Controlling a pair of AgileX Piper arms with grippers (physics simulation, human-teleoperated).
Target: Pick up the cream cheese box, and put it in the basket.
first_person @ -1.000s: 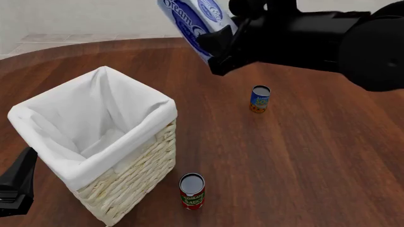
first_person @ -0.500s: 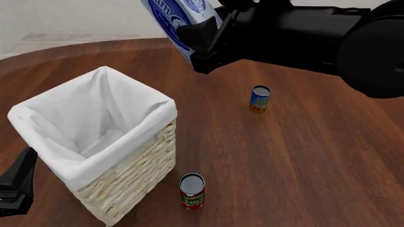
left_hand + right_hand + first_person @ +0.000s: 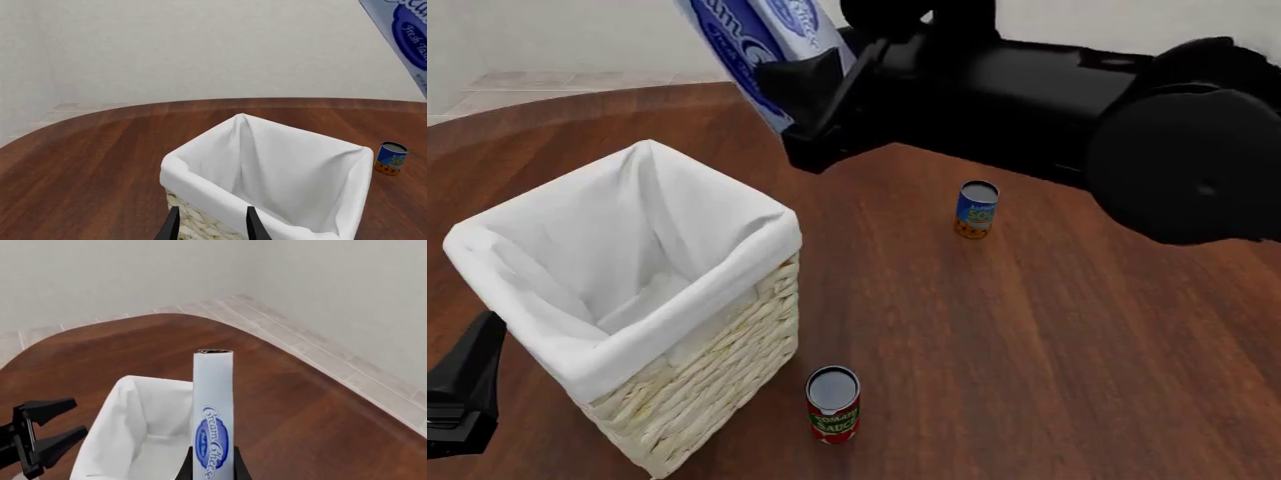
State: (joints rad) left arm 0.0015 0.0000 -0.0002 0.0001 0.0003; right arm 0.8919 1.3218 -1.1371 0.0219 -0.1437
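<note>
Your right tool (image 3: 827, 85) has carried the pale blue-white cream cheese carton (image 3: 761, 45) leftward to the frame's upper left, clamped across its stiff, light, slick faces, nearing the cream wicker basket (image 3: 714, 375).

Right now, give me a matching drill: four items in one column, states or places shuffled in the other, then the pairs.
Items:
1. cream cheese box
2. basket
3. blue can
4. red can

States or places:
A. on the table just to the right of the basket's near corner
B. held in the air by the right pincer
C. on the table out past the basket, on the right arm's side
D. standing open, white liner folded over its rim

Pairs: 1-B, 2-D, 3-C, 4-A
</note>
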